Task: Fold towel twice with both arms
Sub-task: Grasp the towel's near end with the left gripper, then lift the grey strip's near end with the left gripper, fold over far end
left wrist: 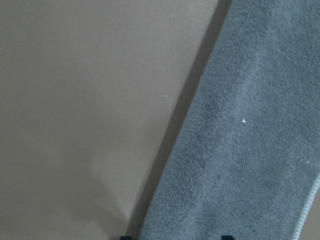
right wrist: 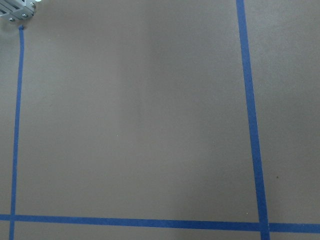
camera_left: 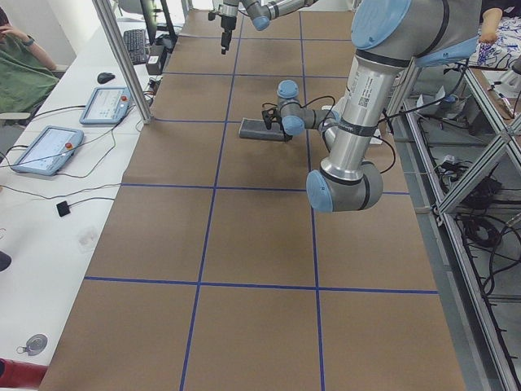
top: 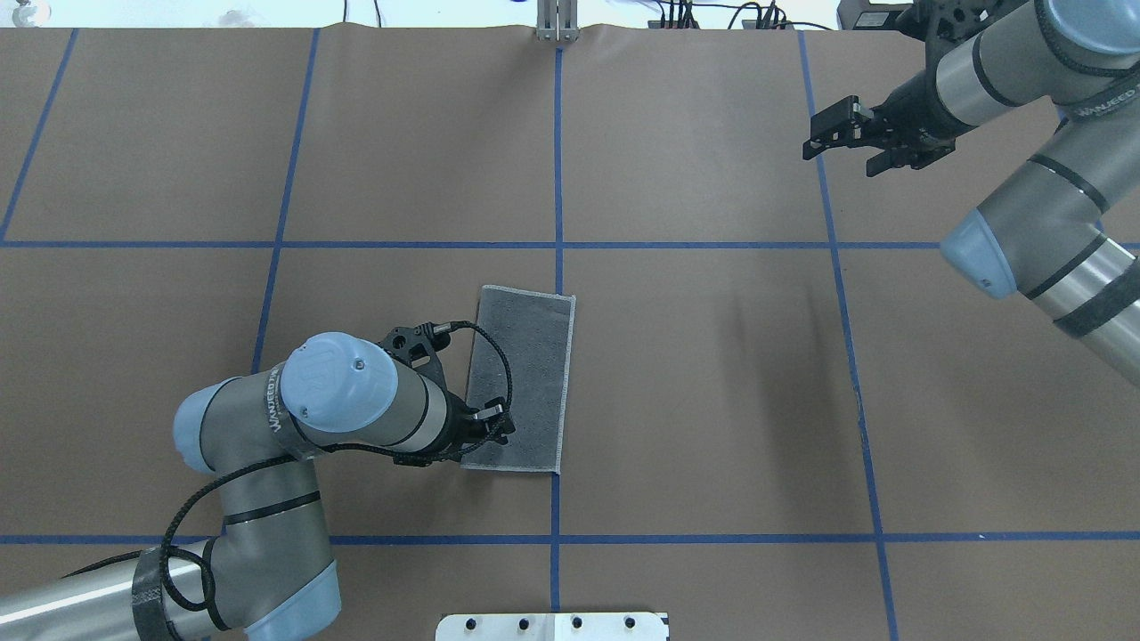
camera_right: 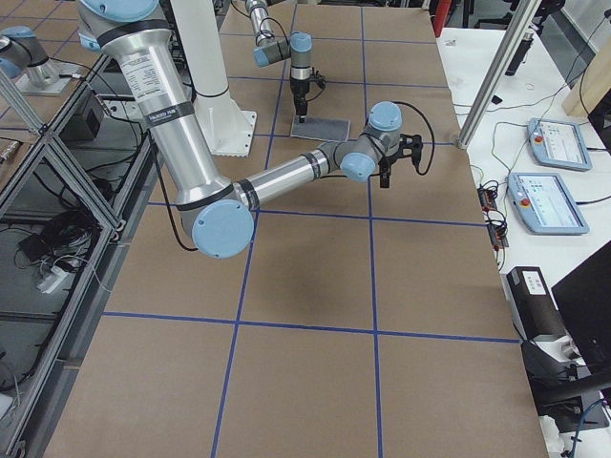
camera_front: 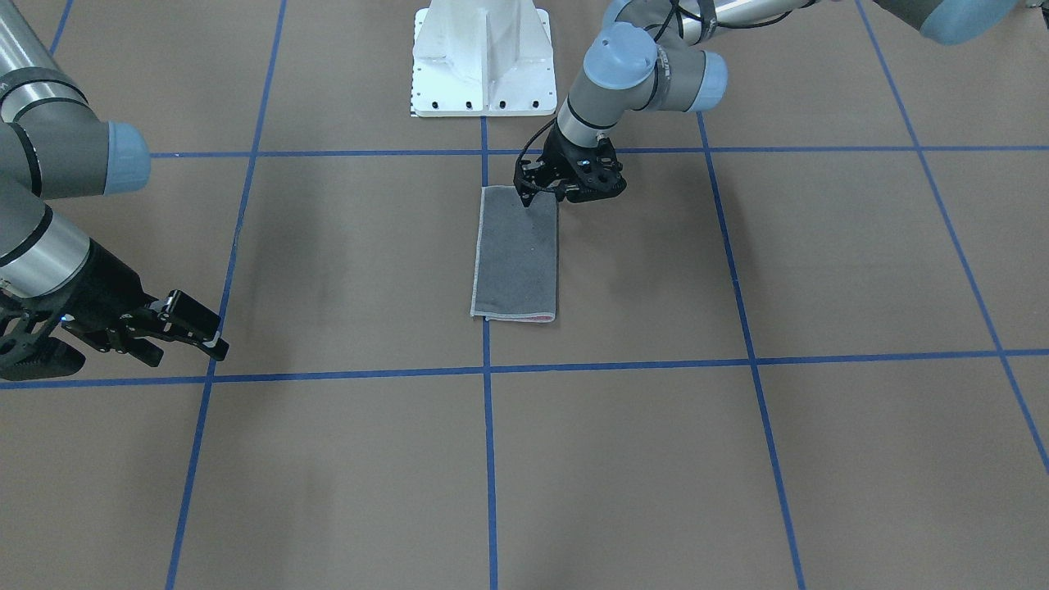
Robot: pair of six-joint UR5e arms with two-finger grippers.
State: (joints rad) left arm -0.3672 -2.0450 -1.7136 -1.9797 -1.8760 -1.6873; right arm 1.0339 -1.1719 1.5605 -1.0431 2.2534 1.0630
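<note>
The left tool (camera_front: 547, 195) stands low over the towel's (top: 525, 374) left corner on the robot's side, its jaws apart. The towel lies flat mid-table (top: 712, 401), a narrow grey strip with a sliver of pink at its far end. The right tool (top: 837, 147) hangs well off to the towel's right, jaws apart, holding nothing. The likely danger is that a pinch catching only the top layer would undo the fold, and a one-cornered lift would drag the cloth askew.
</note>
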